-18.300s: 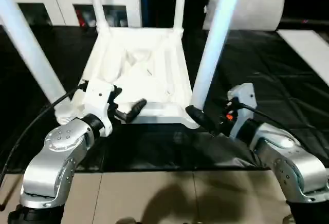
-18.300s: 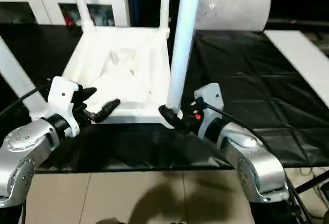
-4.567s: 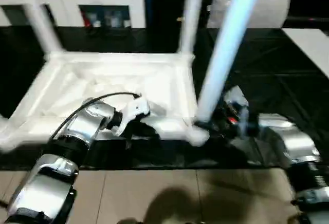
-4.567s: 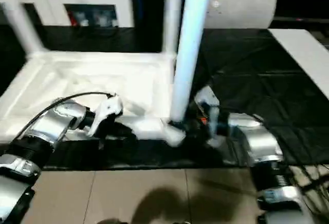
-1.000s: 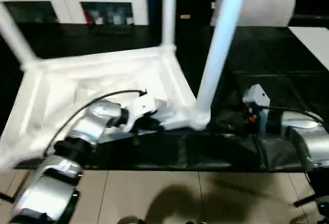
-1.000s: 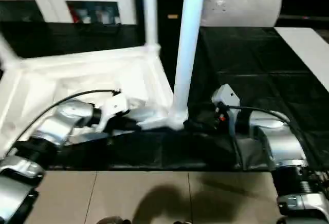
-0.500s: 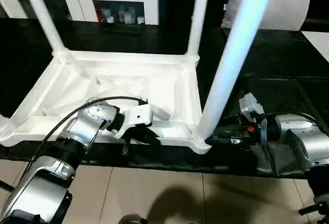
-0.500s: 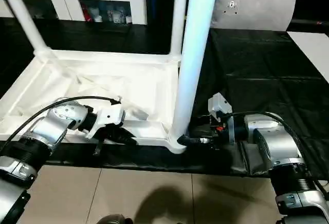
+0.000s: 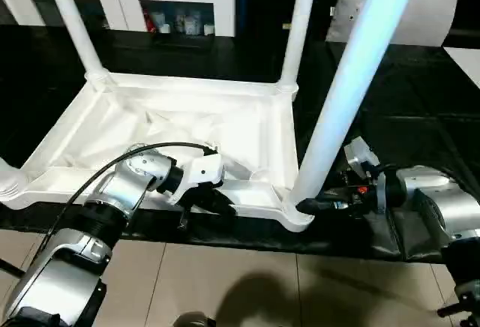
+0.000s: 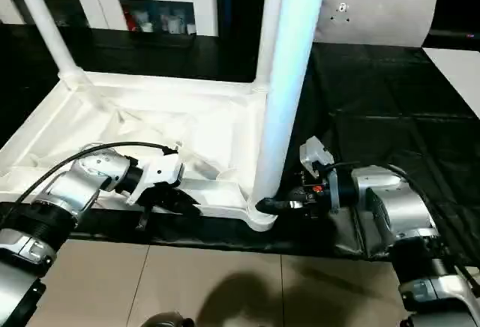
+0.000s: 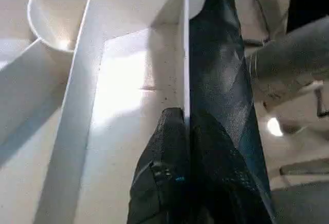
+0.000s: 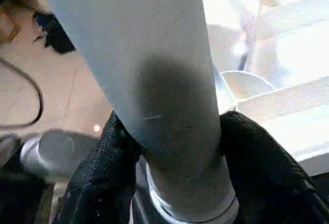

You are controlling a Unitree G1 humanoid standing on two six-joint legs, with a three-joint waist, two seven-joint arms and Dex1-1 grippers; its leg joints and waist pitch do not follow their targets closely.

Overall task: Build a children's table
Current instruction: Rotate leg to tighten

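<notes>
While the children's table (image 9: 187, 128) lies upside down on the black mat (image 9: 420, 109), its ribbed underside faces up and its legs rise from the corner sockets. The near right leg (image 9: 352, 79) stands in its rounded socket at the near right corner, and two far legs stand in the far corners: one far left (image 9: 71, 23), one far right (image 9: 300, 27). At the left edge of the head view another rounded socket (image 9: 9, 184) shows.

Left pincer (image 11: 187, 126): pressed together on the table's near rim wall, one black finger inside the rim, the other outside against the mat.

Right pincer (image 12: 175, 157): its two black fingers (image 12: 97, 178) stand either side of the base of the near right leg, just above the socket. Both appear to touch the leg, though I cannot tell whether the grip is firm.

Behind the mat stand white cabinets (image 9: 172, 1) with glass doors; small items sit on the shelves inside, too small to identify. A white pillow (image 9: 401, 16) lies far right.
</notes>
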